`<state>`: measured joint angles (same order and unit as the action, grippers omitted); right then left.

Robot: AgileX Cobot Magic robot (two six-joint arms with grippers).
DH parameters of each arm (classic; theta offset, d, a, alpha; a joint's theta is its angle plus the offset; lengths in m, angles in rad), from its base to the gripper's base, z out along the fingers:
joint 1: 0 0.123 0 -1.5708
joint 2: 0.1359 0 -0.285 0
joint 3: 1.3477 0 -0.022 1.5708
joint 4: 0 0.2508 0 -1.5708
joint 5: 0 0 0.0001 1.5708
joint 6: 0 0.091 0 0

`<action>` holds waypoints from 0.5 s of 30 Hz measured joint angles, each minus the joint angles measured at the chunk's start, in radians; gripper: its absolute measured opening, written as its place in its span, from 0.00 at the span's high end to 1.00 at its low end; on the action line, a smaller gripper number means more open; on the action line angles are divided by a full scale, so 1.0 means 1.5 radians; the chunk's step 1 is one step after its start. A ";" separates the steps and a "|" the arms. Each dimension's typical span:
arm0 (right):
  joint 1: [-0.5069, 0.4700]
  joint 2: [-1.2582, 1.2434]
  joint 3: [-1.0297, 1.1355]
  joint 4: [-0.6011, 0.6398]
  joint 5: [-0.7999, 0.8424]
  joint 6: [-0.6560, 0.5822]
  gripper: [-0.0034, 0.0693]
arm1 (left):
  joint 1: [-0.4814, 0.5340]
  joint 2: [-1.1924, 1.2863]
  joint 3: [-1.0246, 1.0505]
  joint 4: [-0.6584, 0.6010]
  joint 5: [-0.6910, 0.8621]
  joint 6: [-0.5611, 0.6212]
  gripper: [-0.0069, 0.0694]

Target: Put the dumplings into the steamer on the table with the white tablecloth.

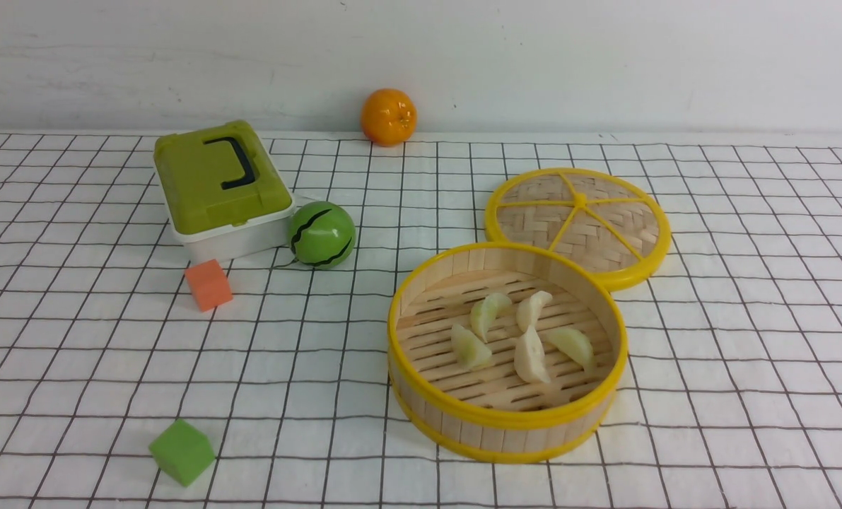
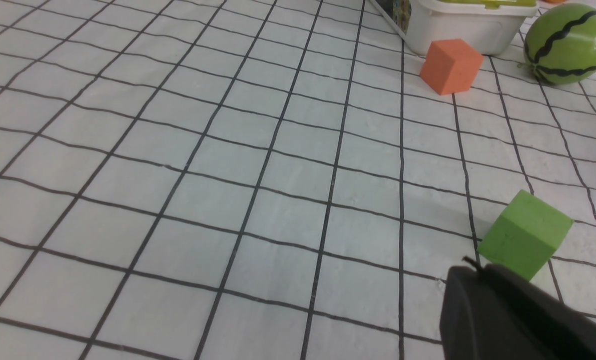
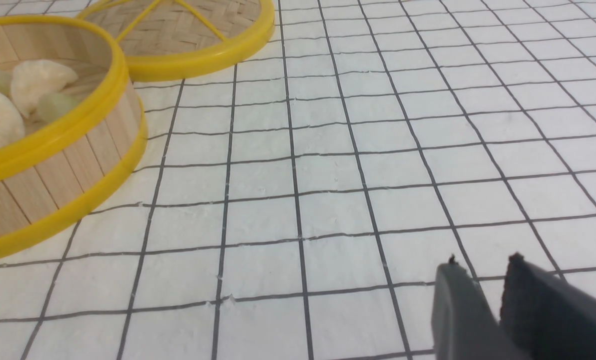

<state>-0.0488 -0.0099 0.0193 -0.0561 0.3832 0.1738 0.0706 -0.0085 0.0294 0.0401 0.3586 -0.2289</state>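
Dumplings [image 1: 519,332], all five, lie inside the steamer [image 1: 421,311] at the worktop's [image 1: 746,396] four o'clock, so the job looks done. Its lid [image 1: 580,223] rests at its one o'clock, leaving it uncovered. Left end effector [image 2: 478,285] is closed and empty; right end effector [image 3: 488,285] shows a narrow gap, holding nothing, away from the steamer.

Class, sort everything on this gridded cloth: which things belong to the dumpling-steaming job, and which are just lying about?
Job: dumplings, steamer, steamer lid.

Lying about: green-lidded box, toy watermelon, orange, orange cube, green cube.
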 joint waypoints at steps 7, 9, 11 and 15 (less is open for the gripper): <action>0.000 0.000 0.000 0.000 0.000 0.000 0.75 | 0.000 0.000 0.000 0.000 0.000 0.000 0.92; 0.000 0.000 0.000 0.000 0.000 0.000 0.75 | 0.000 0.000 0.000 0.000 0.000 0.000 0.92; 0.000 0.000 0.000 0.000 0.000 0.000 0.75 | 0.000 0.000 0.000 0.000 0.000 0.000 0.92; 0.000 0.000 0.000 0.000 0.000 0.000 0.74 | 0.000 0.000 0.000 0.000 0.000 0.000 0.92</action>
<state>-0.0488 -0.0099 0.0193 -0.0561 0.3832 0.1738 0.0706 -0.0085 0.0294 0.0401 0.3586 -0.2289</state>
